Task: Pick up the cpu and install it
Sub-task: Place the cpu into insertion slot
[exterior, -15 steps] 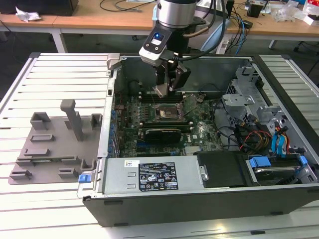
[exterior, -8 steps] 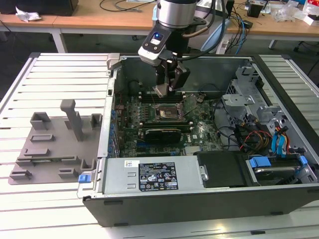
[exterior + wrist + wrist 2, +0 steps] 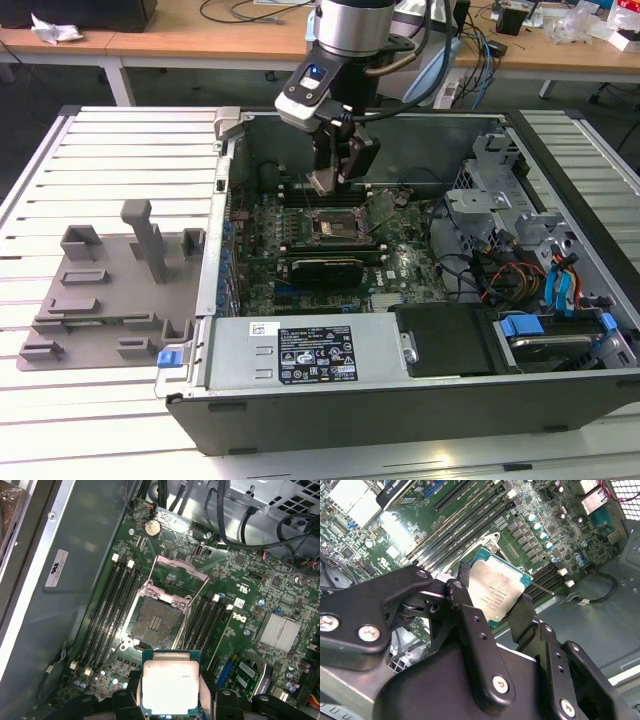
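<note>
Silver-topped cpu: clamped by its edges in the gripper.
Black socket: stood open beneath, frame raised.
Care: cpu probably needed levelling, edges squared to socket.

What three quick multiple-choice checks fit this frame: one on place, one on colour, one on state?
1. Where is the cpu, the small flat square chip with a silver-white metal top?
A. Held in the black metal gripper, above the motherboard
B. On the grey plastic tray
C. On the wooden desk

2. What colour is the motherboard's circuit board?
A. Red
B. Green
C. White

3. In what state is the black square socket with its metal frame?
A. Frame shut over a chip
B. Hidden under a heatsink
C. Frame raised, socket empty

Key:
1 A: both wrist views show the gripper clamped on the cpu over the board.
2 B: the board is green in the first wrist view.
3 C: the first wrist view shows the bare contact field with the frame swung up.
</note>
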Controlling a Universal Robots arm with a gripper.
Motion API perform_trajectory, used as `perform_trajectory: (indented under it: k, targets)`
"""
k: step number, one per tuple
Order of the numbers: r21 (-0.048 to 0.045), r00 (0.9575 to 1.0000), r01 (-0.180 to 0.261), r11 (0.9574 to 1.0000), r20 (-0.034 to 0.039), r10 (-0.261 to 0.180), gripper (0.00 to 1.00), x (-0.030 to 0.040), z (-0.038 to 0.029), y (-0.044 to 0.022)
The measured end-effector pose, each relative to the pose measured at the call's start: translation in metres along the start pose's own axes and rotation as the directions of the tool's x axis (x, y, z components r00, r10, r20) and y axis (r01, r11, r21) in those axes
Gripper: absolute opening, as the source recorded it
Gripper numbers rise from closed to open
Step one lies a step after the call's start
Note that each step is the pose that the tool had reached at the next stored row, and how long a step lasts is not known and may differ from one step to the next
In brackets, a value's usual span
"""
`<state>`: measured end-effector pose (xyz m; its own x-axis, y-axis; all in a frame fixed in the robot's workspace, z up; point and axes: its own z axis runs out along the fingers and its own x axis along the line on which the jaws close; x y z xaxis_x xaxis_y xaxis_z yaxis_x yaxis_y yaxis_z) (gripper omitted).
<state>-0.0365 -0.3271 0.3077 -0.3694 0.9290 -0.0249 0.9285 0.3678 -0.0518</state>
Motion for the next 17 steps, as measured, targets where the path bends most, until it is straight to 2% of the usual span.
perform_trajectory:
  k: [10,17]
  targets:
    - [0.0013,0.9991,-0.043,0.9991,-0.0016,0.043,0.55,0.0000,0.0000,0.0000]
    - [0.0027,0.9963,-0.086,0.9963,-0.0033,0.086,0.55,0.0000,0.0000,0.0000]
